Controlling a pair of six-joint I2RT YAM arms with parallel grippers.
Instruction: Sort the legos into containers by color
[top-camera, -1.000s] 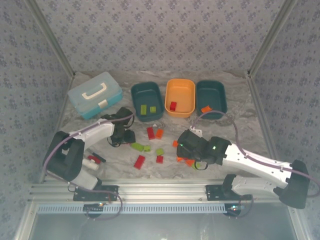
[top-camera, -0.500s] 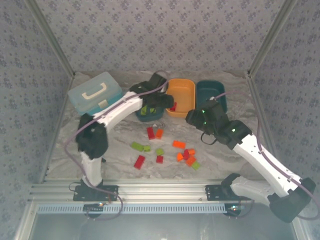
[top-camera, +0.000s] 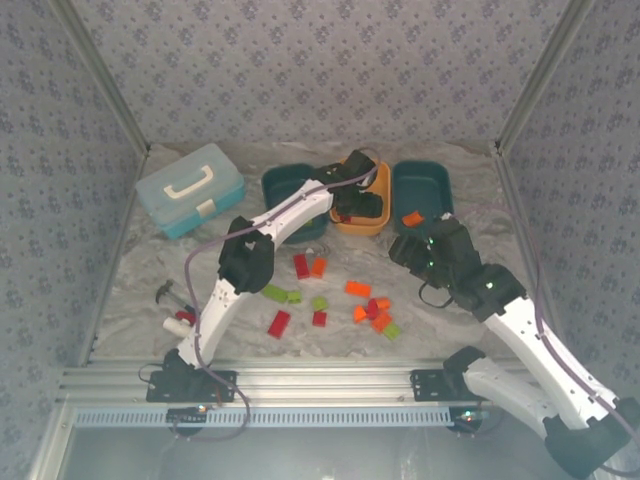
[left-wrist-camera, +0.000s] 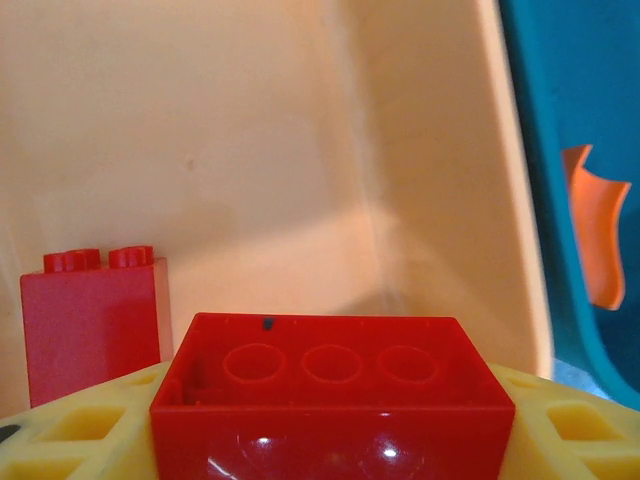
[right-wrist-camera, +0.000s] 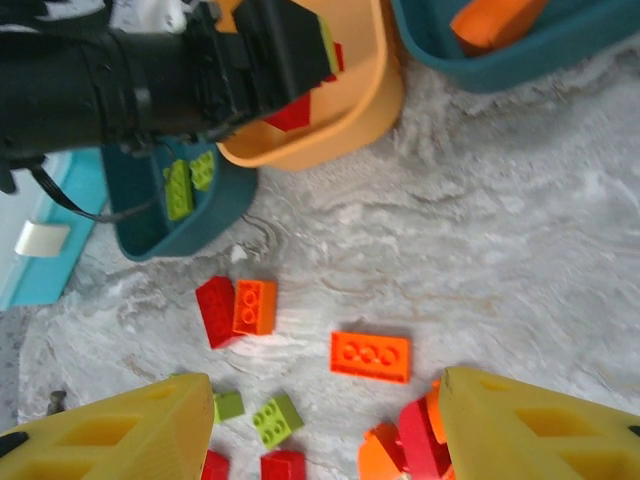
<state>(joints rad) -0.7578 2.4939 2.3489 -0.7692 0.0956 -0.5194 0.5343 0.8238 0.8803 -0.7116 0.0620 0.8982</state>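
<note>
My left gripper (top-camera: 362, 205) reaches into the orange tub (top-camera: 372, 172) and is shut on a red brick (left-wrist-camera: 330, 385), held underside up between the yellow fingers (left-wrist-camera: 70, 430). A second red brick (left-wrist-camera: 95, 320) stands on the tub floor. My right gripper (top-camera: 408, 250) hangs open above the table, nothing between its fingers (right-wrist-camera: 110, 430). Below it lie an orange flat brick (right-wrist-camera: 371, 356), a red brick (right-wrist-camera: 214, 310), an orange brick (right-wrist-camera: 254, 306) and lime green bricks (right-wrist-camera: 277, 418). The left teal tub (top-camera: 276, 182) holds green bricks (right-wrist-camera: 180, 188); the right teal tub (top-camera: 422, 180) holds an orange brick (top-camera: 412, 217).
A light blue lidded case (top-camera: 190, 188) stands at the back left. Loose red, orange and green bricks are scattered over the middle of the marbled table (top-camera: 470, 200), with a cluster (top-camera: 375, 312) near the right arm. A small tool (top-camera: 175, 300) lies at the left front.
My left arm has swung right from the left teal tub to the orange tub, carrying the red brick. My right gripper has shifted slightly right and toward the front.
</note>
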